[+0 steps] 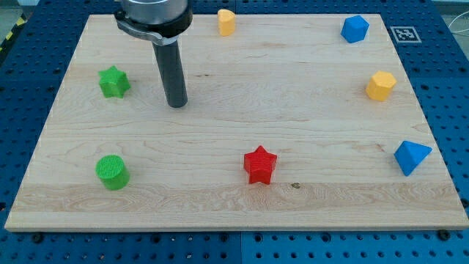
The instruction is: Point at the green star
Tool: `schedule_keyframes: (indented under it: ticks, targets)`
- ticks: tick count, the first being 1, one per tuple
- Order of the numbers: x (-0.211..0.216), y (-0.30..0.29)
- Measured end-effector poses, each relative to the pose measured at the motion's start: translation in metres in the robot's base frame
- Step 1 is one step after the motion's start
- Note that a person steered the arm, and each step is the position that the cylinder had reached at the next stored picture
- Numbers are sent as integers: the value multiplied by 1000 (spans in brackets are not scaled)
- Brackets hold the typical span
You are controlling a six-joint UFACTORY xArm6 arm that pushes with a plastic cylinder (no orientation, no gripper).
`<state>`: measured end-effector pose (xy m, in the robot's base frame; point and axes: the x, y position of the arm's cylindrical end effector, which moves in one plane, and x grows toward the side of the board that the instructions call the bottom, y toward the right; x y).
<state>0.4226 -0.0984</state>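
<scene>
Where the pale wooden bench [234,198] fills the view, its grain runs in long streaks from the view's left to the view's right, and a blue perforated surface [447,88] shows around its edges. No pincer belongs to this arm, so there is no clenched or released state to tell; it ends in a straight dark rod [171,70], smooth and cylindrical, hanging from a wider round collar at the view's top. The rod's tip [176,105] rests on the wood in the upper left part of the board.

The green star [113,81] lies near the bench's left edge, to the left of the tip and a little higher in the view, near it but apart from it. It is a stubby, matte piece with short points and darker shaded sides.

A green cylinder [112,172] with a ribbed top sits at the lower left. A red star [259,164] lies below the centre. A yellow block [226,22] stands at the top edge, and a yellow hexagonal block [380,85] sits at the right. A blue faceted block [355,28] occupies the top right corner, and a blue triangular block [411,156] lies near the right edge. A black-and-white marker tag [405,34] sits beyond the bench's top right corner.
</scene>
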Motion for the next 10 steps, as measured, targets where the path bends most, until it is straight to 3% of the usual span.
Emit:
schedule_keyframes:
  ticks: [3,5,8,10]
  targets:
    - [-24,9]
    - [-70,47]
    - [-104,-66]
    - [-90,-142]
